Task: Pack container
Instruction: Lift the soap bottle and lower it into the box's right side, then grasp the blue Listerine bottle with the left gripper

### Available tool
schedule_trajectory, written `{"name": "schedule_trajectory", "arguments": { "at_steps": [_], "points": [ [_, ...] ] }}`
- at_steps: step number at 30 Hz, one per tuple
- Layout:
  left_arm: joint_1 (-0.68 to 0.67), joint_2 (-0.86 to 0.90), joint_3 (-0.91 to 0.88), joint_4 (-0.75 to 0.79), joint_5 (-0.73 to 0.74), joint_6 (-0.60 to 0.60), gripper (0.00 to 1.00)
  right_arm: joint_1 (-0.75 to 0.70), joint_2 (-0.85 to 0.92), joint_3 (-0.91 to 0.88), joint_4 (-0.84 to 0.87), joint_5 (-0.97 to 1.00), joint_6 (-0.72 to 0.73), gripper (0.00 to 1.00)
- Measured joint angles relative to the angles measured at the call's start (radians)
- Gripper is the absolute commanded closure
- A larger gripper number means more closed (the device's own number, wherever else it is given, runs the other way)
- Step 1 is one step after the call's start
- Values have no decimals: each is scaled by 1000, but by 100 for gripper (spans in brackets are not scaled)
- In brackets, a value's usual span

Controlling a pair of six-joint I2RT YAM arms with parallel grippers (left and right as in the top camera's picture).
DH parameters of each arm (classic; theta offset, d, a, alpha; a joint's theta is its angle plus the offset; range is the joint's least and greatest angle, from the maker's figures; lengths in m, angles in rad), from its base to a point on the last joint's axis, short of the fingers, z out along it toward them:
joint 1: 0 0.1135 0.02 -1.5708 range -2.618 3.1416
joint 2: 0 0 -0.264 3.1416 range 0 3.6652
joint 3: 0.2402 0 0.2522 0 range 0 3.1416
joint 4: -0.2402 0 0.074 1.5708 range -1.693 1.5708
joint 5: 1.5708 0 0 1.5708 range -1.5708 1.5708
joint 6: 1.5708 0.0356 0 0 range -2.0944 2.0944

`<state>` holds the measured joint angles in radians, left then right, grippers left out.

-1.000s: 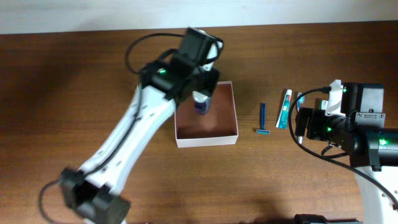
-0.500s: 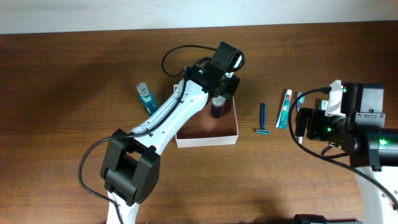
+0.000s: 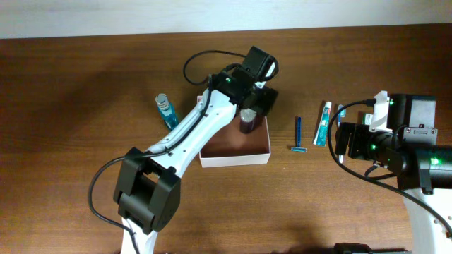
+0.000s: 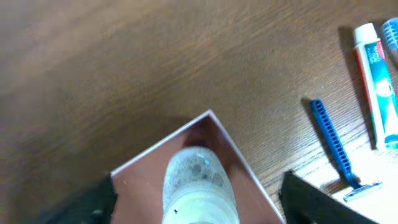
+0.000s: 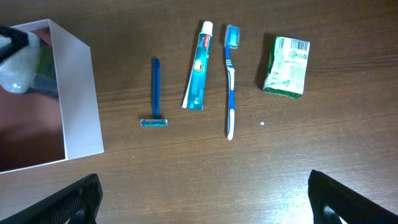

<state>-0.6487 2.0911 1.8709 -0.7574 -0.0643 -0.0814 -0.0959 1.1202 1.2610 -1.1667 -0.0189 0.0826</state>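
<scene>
The container [image 3: 212, 156] is a shallow white-walled box with a reddish-brown inside, at mid-table. A dark bottle with a white cap [image 3: 247, 123] stands upright in its far right corner. My left gripper [image 3: 249, 111] hovers over that bottle, open. In the left wrist view the fingers [image 4: 311, 199] stand well clear on either side of the cap [image 4: 199, 186], above the container's wall [image 4: 239, 155]. My right gripper [image 5: 202, 205] is open over bare wood to the right of the container [image 5: 78, 106], holding nothing.
A blue razor [image 3: 298, 134], a toothpaste tube [image 3: 323, 121] and a toothbrush [image 3: 339, 114] lie in a row right of the container. A green packet [image 5: 286, 66] lies beyond them. A teal bottle [image 3: 166, 111] stands on the table left of the container.
My left gripper lowered the bottle into the container, then opened and let it go; the bottle now stands on its own. The right arm has not moved.
</scene>
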Motion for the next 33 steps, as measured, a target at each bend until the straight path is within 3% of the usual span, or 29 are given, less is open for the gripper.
{"name": "schedule_trajectory", "arguments": {
  "at_steps": [4,7,10,14,20,33],
  "points": [
    [0,-71,67,-51,-64,40,1,0,0,0,-1,0,1,2],
    [12,-182,98,-177,-157,26,1,0,0,0,-1,0,0,1],
    [105,-319,125,-391,-210,-63,1,0,0,1,-1,0,0,2],
    [290,-369,136,-597,-224,-199,1,0,-1,1,-1,0,0,1],
    [439,-319,37,-589,-143,-296,1,0,-1,2,-5,0,1,1],
    [448,-80,-11,-509,-5,-344,1,0,-1,2,-8,0,0,2]
  ]
}}
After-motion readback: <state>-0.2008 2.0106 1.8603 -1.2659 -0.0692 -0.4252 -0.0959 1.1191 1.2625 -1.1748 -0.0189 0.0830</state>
